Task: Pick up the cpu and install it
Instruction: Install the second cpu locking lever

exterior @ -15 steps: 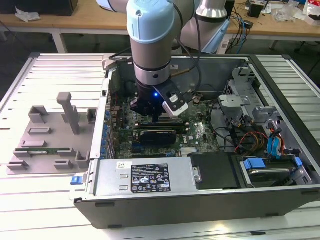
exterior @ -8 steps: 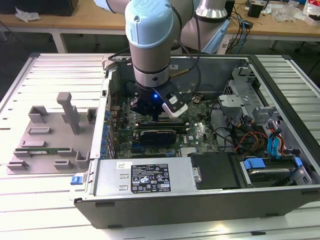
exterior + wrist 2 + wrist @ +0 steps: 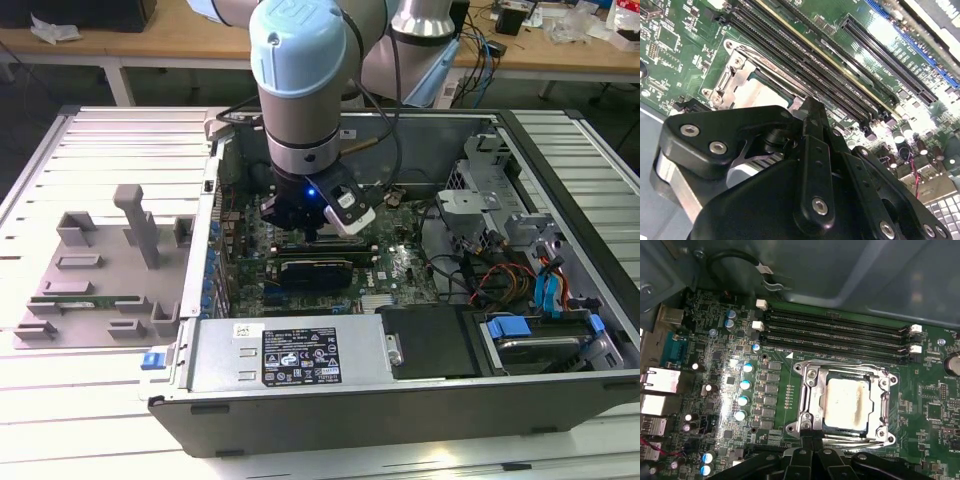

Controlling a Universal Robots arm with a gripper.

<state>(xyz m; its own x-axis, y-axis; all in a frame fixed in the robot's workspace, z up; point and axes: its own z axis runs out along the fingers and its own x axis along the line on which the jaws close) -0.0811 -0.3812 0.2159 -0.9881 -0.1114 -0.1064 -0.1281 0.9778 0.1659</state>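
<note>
The cpu (image 3: 847,402), a silvery square with a smeared pale top, lies flat inside the metal socket frame (image 3: 807,395) on the green motherboard. It also shows in the second wrist view as the cpu (image 3: 760,94), partly hidden behind my black fingers. My gripper (image 3: 812,439) stands just at the socket frame's edge, beside the cpu and not on it. Its two fingers are pressed together with nothing between them. In the exterior view my gripper (image 3: 312,225) is lowered into the open computer case (image 3: 560,395), over the middle of the board.
Several long black memory slots (image 3: 835,335) run beside the socket. A grey fixture tray (image 3: 100,270) with holders lies at the exterior view's left, outside the case. Cables and drive bays (image 3: 520,270) fill the case's right side; a power supply (image 3: 290,352) sits at its front.
</note>
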